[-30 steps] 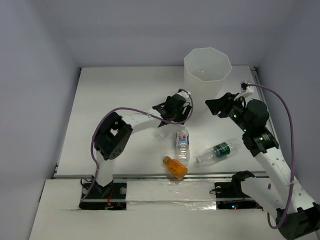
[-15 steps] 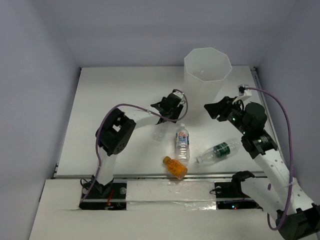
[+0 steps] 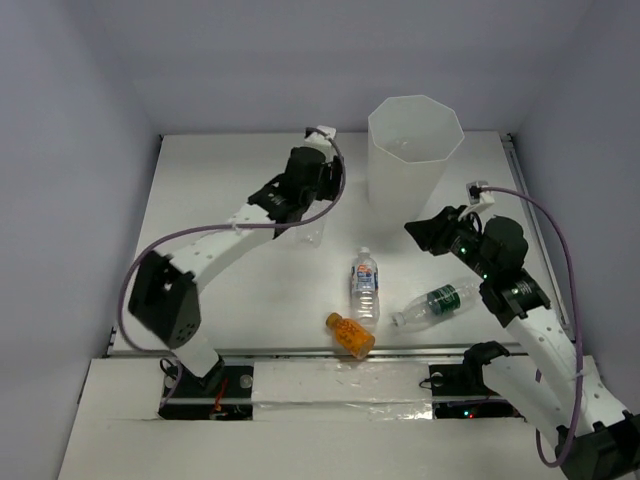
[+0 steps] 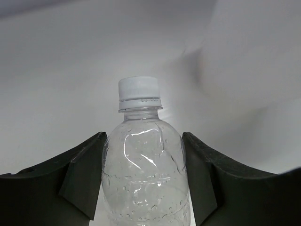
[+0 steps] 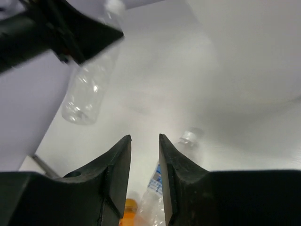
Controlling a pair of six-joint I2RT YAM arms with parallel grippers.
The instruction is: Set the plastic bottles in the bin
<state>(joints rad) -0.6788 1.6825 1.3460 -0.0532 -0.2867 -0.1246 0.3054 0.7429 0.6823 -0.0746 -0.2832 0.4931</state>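
Note:
My left gripper (image 3: 310, 200) is shut on the plain clear bottle (image 3: 312, 233), lifted off the table just left of the white bin (image 3: 414, 190). In the left wrist view the bottle (image 4: 141, 165) fills the gap between both fingers (image 4: 84, 174), white cap beyond the tips. Three plastic bottles lie on the table: a blue-labelled one (image 3: 366, 288), a green-labelled one (image 3: 437, 302) and an orange one (image 3: 350, 335). My right gripper (image 3: 428, 232) hovers in front of the bin's base, open narrowly and empty (image 5: 144, 137). Below it are the blue-labelled bottle (image 5: 157, 190) and the orange one (image 5: 128, 212).
The bin stands at the back of the white table (image 3: 220, 180), close to grey walls. The right wrist view also catches the held clear bottle (image 5: 87, 92) and the left gripper's dark fingers (image 5: 70, 33). A purple cable (image 3: 560, 230) loops off the right arm.
The left arm has risen and swung toward the back with the clear bottle, which has left the table. The right gripper's jaws have narrowed and it has sunk slightly.

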